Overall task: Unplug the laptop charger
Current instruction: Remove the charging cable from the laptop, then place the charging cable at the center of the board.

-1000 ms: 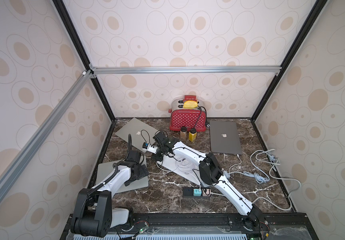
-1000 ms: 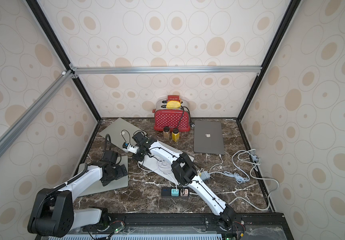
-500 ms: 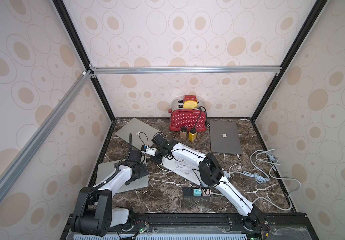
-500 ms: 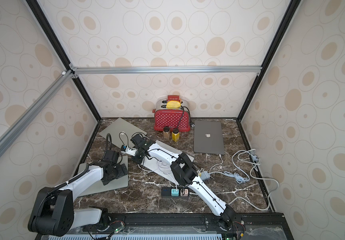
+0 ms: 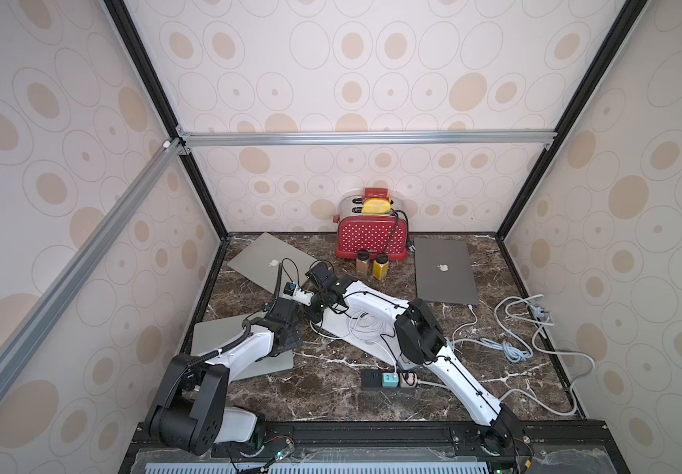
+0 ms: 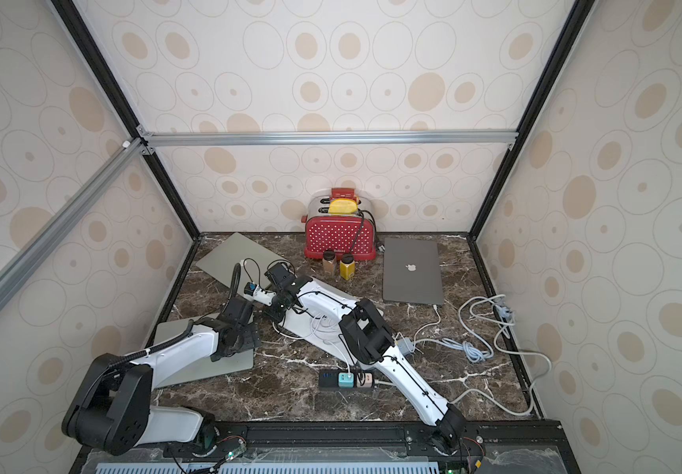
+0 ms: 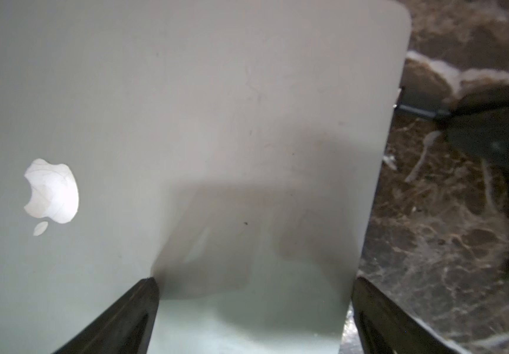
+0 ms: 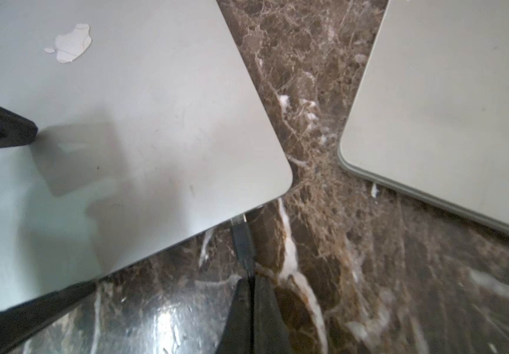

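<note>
Both wrist views show the charger plug (image 8: 243,242) at the laptop's (image 8: 140,107) edge near its corner, the right gripper (image 8: 250,283) pinched onto its back end. The left gripper (image 7: 254,280) is spread wide over that laptop.

The left arm (image 5: 245,349) was made of smooth white tubes with big black round joints. A bumpy black hose (image 6: 158,346) ran along it. The right arm (image 5: 372,303) looked the same, with a chunky black elbow (image 5: 417,332) and thin black wires (image 5: 472,388). The left claw (image 7: 254,280) and right claw (image 8: 251,280) had dark, pointed fingers.
</note>
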